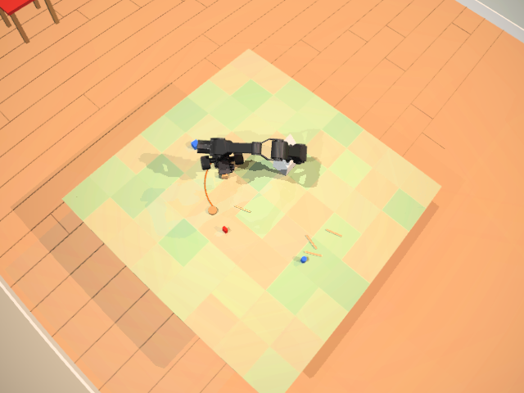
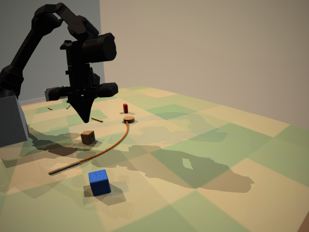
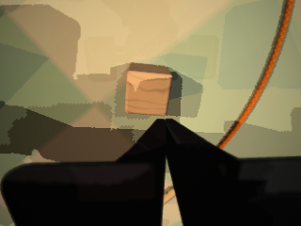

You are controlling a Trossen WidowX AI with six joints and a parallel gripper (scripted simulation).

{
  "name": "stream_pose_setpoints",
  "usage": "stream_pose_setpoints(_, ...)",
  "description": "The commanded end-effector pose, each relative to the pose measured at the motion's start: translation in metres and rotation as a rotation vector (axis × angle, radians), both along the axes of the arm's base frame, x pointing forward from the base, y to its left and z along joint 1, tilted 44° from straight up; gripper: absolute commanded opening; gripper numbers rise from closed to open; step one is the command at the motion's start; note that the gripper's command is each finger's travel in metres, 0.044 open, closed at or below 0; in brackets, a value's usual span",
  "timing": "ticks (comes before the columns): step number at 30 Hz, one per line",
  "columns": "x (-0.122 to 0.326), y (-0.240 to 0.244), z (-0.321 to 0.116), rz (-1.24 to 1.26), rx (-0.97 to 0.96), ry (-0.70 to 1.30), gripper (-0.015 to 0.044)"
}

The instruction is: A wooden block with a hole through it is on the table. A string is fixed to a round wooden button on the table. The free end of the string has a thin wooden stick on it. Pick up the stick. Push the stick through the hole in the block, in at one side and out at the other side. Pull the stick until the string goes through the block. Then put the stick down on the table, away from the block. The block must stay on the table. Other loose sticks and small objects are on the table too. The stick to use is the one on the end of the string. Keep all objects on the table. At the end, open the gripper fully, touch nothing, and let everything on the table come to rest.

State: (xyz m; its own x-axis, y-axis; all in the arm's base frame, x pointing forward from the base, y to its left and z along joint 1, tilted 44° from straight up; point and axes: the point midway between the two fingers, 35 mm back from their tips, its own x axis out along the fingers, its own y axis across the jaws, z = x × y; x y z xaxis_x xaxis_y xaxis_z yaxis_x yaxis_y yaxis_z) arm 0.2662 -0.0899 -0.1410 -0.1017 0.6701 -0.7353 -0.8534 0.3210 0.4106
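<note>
My gripper (image 2: 86,122) (image 3: 164,126) is shut and empty, its tips together in the air above the table near the wooden block. The block (image 2: 87,137) (image 3: 148,94) (image 1: 224,176) stands on the table; its hole shows as a dark spot on the right face in the exterior view. The stick (image 2: 64,167) (image 3: 168,193) lies on the table in front of the block, mostly hidden behind the fingers in the wrist view. The orange string (image 2: 116,144) (image 3: 258,98) (image 1: 205,184) curves from the stick, around beside the block, to the round button (image 2: 129,119) (image 1: 212,210).
A blue cube (image 2: 99,182) (image 1: 194,144) lies near the stick. A red piece (image 2: 125,108) (image 1: 225,229) stands beyond the button. A loose stick (image 1: 242,209) (image 2: 96,119) lies near the button. Several more loose sticks and a blue piece (image 1: 304,259) lie farther off.
</note>
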Motion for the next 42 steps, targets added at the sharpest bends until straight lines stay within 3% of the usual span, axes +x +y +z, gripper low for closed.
stream_pose_setpoints(1, 0.0, 0.0, 0.0, 0.0, 0.0, 0.0, 0.0026)
stream_pose_setpoints(9, 0.0, 0.0, 0.0, 0.0, 0.0, 0.0, 0.0236)
stream_pose_setpoints(11, 0.0, 0.0, 0.0, 0.0, 0.0, 0.0, 0.0236)
stream_pose_setpoints(20, 0.0, 0.0, 0.0, 0.0, 0.0, 0.0, 0.0)
stream_pose_setpoints(36, 0.0, 0.0, 0.0, 0.0, 0.0, 0.0, 0.0)
stream_pose_setpoints(42, -0.004, -0.011, -0.008, -0.349, -0.051, 0.316, 0.0157)
